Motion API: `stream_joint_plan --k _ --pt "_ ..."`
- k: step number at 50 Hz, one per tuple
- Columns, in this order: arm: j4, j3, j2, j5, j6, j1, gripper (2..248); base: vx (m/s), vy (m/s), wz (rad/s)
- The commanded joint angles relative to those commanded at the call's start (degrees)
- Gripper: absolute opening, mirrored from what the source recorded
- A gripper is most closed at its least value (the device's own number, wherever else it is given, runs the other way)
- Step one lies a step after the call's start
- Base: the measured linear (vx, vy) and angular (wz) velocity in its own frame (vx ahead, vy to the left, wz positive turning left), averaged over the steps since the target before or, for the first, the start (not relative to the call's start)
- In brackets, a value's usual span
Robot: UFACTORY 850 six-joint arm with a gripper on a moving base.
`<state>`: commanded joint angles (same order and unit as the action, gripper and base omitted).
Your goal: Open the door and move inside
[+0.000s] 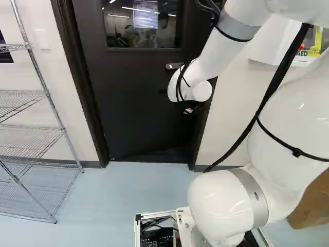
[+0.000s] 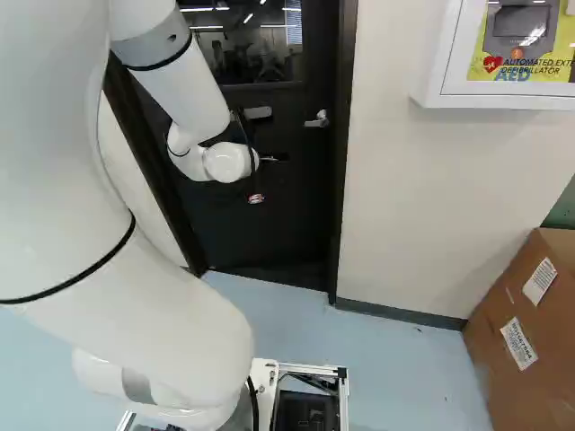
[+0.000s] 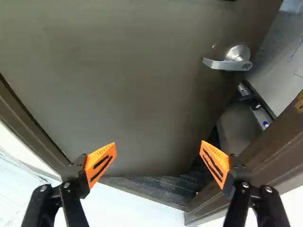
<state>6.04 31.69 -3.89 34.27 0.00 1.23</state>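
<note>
Dark brown-grey flat door stands ajar, swung away from the base, gap on its handle side, part of the far room showing through. Dark metal door frame around it; white jointed arm reaches toward the door. Light metal-framed moving base sits on the near side, so the "move inside" part isn't done. Black two-finger gripper is wide, orange pads well apart, nothing between them. Silver lever handle is on the door near its free edge, ahead of the gripper, not touching it. My read: latch is clear, next is pushing the door wider and driving in. Risks: if a closer pulls the door back, it could shut on the arm or relatch. Pushing near the hinge side gives poor leverage, may stall. Spread fingers could catch the frame if the base drives in off-centre or yaws. Arm sticking out sideways could clip the frame too. Going before the opening is wide enough jams the base against the door edge.
</note>
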Motion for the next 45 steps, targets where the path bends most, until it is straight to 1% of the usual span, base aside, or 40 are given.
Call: stream_joint_plan --k 16,21,26,45 --pt "0.0 0.0 0.0 0.0 0.0 0.0 247 0.000 0.000 0.000" --pt "0.0 0.0 0.0 0.0 0.0 0.0 247 0.016 0.000 0.103" --pt "0.0 0.0 0.0 0.0 0.0 0.0 247 0.061 0.007 0.145" --pt "0.0 0.0 0.0 0.0 0.0 0.0 247 0.064 0.005 -0.005"
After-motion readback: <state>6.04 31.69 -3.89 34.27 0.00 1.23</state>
